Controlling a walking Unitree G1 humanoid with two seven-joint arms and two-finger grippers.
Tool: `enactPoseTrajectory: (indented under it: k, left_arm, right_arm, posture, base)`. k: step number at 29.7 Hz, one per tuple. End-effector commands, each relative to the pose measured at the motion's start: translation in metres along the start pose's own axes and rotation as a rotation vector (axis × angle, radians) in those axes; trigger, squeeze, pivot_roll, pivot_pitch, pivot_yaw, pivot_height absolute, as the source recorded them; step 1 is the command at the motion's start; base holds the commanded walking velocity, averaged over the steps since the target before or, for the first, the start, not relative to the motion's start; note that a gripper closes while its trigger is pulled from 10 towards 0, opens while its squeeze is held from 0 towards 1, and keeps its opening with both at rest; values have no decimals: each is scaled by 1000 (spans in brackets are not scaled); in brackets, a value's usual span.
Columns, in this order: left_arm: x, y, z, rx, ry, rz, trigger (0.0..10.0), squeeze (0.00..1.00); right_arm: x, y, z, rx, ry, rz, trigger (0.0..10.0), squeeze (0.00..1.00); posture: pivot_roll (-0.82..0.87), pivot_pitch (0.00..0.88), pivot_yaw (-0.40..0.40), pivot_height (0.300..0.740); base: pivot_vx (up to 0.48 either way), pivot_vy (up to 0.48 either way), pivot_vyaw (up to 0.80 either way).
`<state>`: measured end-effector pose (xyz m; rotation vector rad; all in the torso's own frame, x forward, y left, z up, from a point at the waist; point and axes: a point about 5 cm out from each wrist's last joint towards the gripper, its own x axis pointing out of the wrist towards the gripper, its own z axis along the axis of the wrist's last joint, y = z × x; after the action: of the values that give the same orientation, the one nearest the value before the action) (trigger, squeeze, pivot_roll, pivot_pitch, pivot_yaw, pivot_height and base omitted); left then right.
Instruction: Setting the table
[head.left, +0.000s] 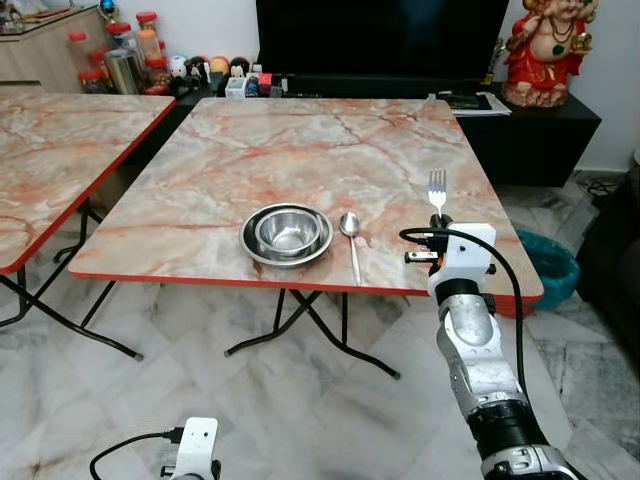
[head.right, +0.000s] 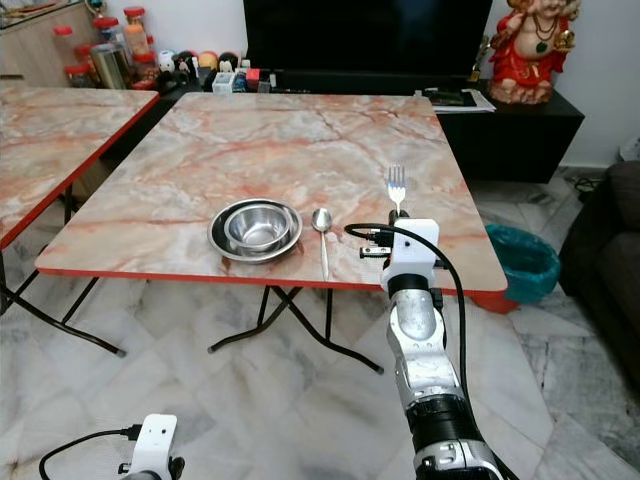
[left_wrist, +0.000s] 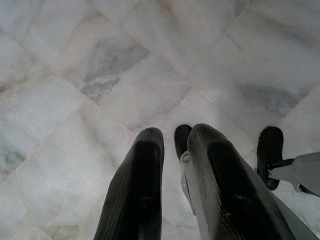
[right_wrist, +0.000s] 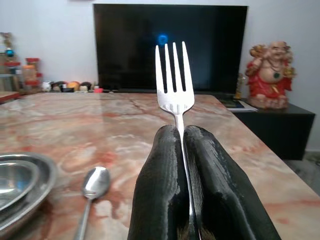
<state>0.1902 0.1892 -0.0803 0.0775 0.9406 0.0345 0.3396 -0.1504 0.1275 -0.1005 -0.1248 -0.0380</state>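
Our right hand (right_wrist: 182, 150) grips a fork (head.left: 437, 187) tines forward over the worktop (head.left: 300, 160), right of the spoon (head.left: 350, 228) and bowl (head.left: 287, 233); our left hand (left_wrist: 175, 150), fingers narrowly apart, hangs over the floor.

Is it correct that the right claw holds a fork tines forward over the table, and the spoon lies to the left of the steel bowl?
Not quite. The right claw does hold the fork tines forward over the table, but the spoon lies to the right of the steel bowl, between bowl and fork. The left eye view shows this.
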Motion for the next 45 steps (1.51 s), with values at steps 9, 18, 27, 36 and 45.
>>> enactPoseTrajectory:
  k: [9, 18, 27, 36, 45]
  left_arm:
    - [0, 5, 1, -1, 0, 20, 10000, 0]
    - [0, 4, 0, -3, 3, 19, 10000, 0]
    - [0, 3, 0, -3, 2, 18, 10000, 0]
    - [0, 2, -1, 0, 8, 14, 10000, 0]
    - [0, 0, -2, -2, 7, 10, 10000, 0]
  right_arm:
    - [1, 8, 3, 18, 4, 21, 10000, 0]
    - [1, 12, 1, 31, 18, 33, 10000, 0]
    - [-2, 13, -2, 30, 40, 35, 10000, 0]
    - [-7, 21, -11, 28, 100, 42, 10000, 0]
    - [-15, 30, -24, 28, 194, 51, 10000, 0]
  posture:
    - [-8, 0, -7, 736]
    - [-8, 0, -9, 736]
    - [-11, 0, -11, 736]
    - [-14, 0, -14, 736]
    - [-17, 0, -17, 736]
  base:
    - [282, 0, 139]
    - [291, 0, 0]
    - [292, 0, 0]
    - [305, 0, 0]
    - [67, 0, 0]
